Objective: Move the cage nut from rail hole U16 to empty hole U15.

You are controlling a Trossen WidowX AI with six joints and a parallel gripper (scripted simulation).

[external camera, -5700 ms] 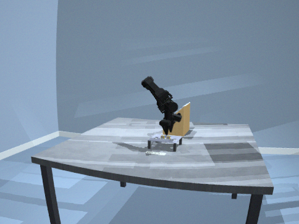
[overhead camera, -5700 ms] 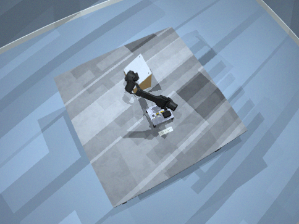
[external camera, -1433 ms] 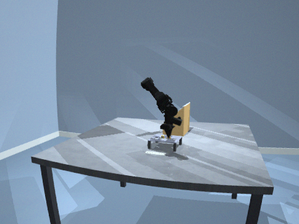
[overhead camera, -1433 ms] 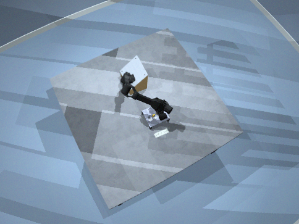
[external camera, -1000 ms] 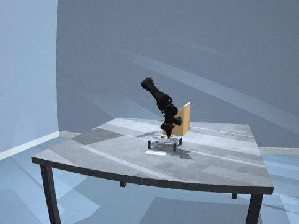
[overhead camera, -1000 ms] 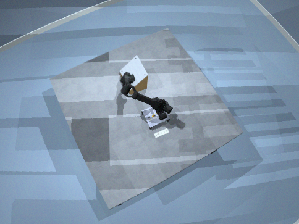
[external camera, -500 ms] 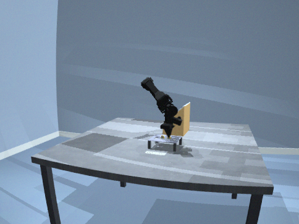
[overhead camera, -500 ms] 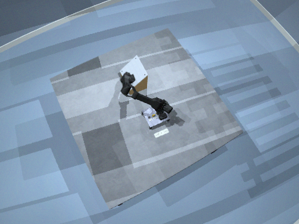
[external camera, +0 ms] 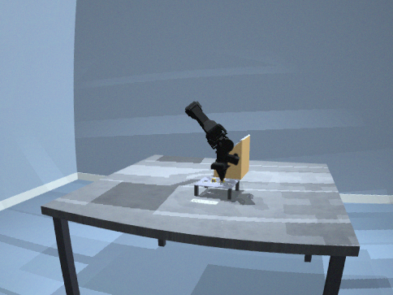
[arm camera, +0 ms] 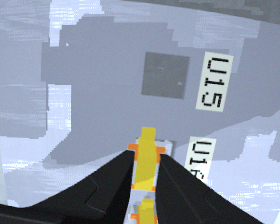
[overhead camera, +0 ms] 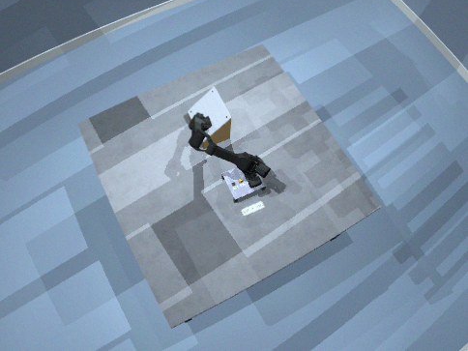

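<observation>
The gripper (overhead camera: 253, 185) (external camera: 222, 180) (arm camera: 145, 161) is pinching the yellow cage nut (arm camera: 145, 167) beside the U16 label (arm camera: 200, 159). Above that label, hole U15 (arm camera: 165, 75) has no nut; moving, clipping in and letting go seem left, and whether it's unclipped I can't tell.

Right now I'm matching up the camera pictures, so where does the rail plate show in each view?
Top: the rail plate lies just below centre.
Exterior: just below centre, raised on short legs.
Wrist: it fills most of the picture.
Shared landmark: the gripper.
</observation>
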